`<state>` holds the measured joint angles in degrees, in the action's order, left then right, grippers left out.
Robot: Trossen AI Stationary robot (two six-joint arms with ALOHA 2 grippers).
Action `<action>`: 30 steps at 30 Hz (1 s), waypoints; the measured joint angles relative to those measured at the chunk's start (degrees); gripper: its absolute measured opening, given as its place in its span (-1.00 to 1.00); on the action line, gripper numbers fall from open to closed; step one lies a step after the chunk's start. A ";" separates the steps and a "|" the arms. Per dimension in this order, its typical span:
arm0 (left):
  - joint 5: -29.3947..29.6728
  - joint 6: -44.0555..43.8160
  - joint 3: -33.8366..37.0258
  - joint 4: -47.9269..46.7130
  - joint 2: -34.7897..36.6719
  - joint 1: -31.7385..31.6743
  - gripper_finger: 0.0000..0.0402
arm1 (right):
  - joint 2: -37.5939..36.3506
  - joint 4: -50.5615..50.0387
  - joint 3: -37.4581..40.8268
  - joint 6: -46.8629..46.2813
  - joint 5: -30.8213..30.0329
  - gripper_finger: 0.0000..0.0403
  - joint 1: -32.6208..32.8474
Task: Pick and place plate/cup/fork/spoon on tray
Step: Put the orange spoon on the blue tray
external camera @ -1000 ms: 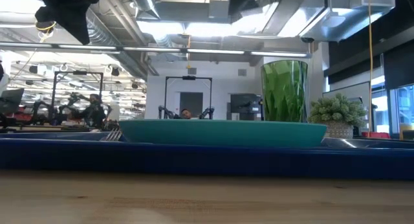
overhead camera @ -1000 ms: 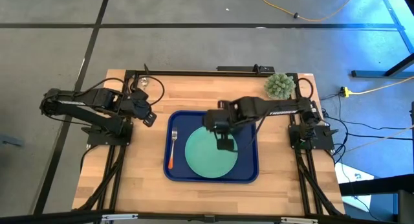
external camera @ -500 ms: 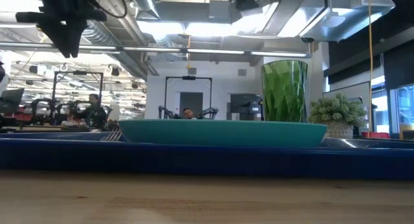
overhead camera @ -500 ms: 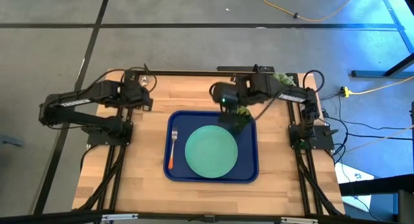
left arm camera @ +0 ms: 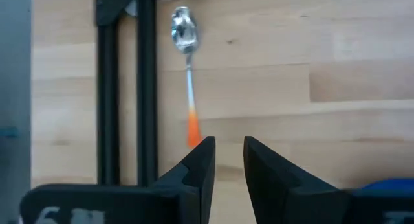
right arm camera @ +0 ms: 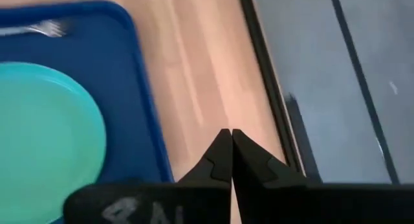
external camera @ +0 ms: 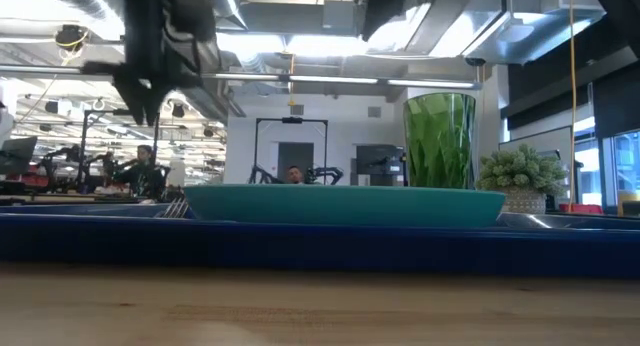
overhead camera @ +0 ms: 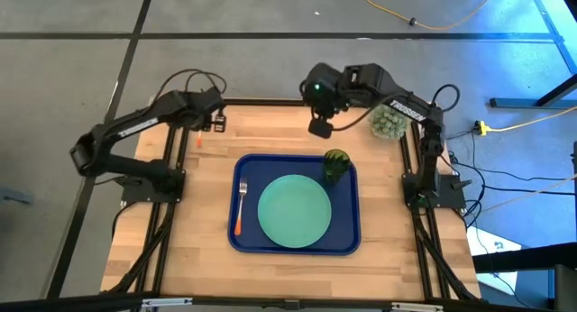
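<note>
The dark-blue tray lies mid-table. On it lie the mint-green plate and the orange-handled fork, left of the plate. The dark-green cup stands upright in the tray's far right corner. The spoon lies flat on the wood near the far left edge, its bowl toward the black frame bar. My left gripper hovers open just short of the spoon's orange handle end. My right gripper is shut and empty, raised above the far edge.
A spiky pale-green ball plant sits at the far right corner. Black frame bars run along the table's far edge, close beside the spoon. Bare wood lies in front of the tray and to its left.
My right gripper has risen from over the tray's far right part and gone toward the far edge, leaving the cup standing on the tray. My left gripper has gone toward the far edge, to above the spoon.
</note>
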<state>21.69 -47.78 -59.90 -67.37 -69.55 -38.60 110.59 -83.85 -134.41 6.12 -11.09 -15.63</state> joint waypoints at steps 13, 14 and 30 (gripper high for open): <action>-5.02 11.28 0.01 7.57 -16.07 -15.13 -0.63 | 0.00 7.44 0.02 14.40 18.69 -0.99 -7.04; -5.29 12.11 0.01 8.33 -17.14 -15.98 -0.63 | 0.00 7.43 0.02 15.11 18.71 -0.99 -7.33; -6.57 10.75 0.04 17.82 -26.29 -21.87 -0.64 | -0.02 7.54 0.04 19.69 18.75 -0.99 -8.22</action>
<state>15.12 -37.03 -59.86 -49.55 -95.83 -60.47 110.56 -76.31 -134.37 25.80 7.66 -23.86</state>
